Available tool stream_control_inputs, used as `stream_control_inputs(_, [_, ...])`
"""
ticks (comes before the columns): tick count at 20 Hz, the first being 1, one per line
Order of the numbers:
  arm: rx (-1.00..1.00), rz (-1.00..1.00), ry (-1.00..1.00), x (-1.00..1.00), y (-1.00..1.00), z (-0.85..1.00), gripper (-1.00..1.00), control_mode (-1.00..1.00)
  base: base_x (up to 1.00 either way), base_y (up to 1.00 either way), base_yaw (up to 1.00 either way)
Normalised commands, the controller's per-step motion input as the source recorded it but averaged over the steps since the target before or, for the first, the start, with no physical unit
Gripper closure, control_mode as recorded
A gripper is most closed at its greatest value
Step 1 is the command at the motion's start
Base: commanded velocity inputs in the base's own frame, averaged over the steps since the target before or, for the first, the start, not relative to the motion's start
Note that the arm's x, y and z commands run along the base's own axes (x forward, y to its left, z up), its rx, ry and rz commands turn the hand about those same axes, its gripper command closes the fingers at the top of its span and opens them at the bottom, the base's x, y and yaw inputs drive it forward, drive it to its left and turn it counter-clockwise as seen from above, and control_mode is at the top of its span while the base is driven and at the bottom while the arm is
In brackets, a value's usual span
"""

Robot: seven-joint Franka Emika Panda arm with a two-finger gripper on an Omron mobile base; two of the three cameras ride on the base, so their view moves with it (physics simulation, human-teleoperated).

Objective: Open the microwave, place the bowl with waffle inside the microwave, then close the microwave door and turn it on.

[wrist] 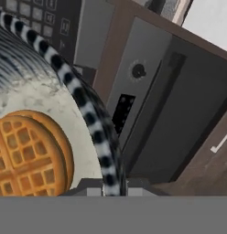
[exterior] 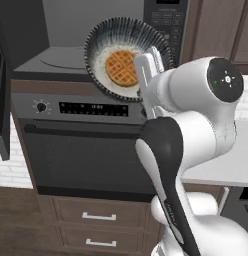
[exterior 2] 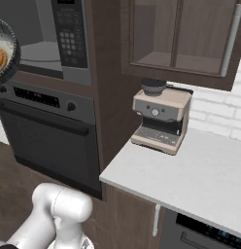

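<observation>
One rigid bowl (exterior: 127, 56) hung tipped in front of the open microwave (exterior: 61, 35), above the oven (exterior: 91, 150), the jaws pinching its right rim (wrist: 106, 169). It looked stiff, smooth and likely slippery, so a rim hold seemed apt, yet the loose, light waffle (exterior: 122, 68) could slide. Most of the microwave door (exterior: 2, 90) was cut off at left.

A black oven (exterior: 91, 150) with a long bar handle sat over two drawers (exterior: 98, 225), while a beige coffee machine (exterior 2: 160, 120) (a dark cup (exterior 2: 153, 86) on top) stood on the pale counter (exterior 2: 200, 180) beneath a closed glass-front wall cabinet (exterior 2: 183, 34).
</observation>
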Motion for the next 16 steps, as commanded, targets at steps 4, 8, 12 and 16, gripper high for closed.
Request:
stream_control_inputs(4, [0.05, -0.13, 0.1, 0.57, 0.03, 0.32, 1.0, -1.0, 0.0, 0.0, 0.0])
stream_control_inputs(8, [0.06, -0.07, 0.19, 0.59, 0.26, 0.34, 1.0, -1.0, 0.0, 0.0, 0.0])
stream_control_inputs(12, [0.01, -0.09, 0.18, 0.61, 0.32, 0.25, 1.0, -1.0, 0.0, 0.0, 0.0])
stream_control_inputs(16, [0.0, -0.15, -0.01, 0.57, 0.16, -0.03, 1.0, -1.0, 0.0, 0.0, 0.0])
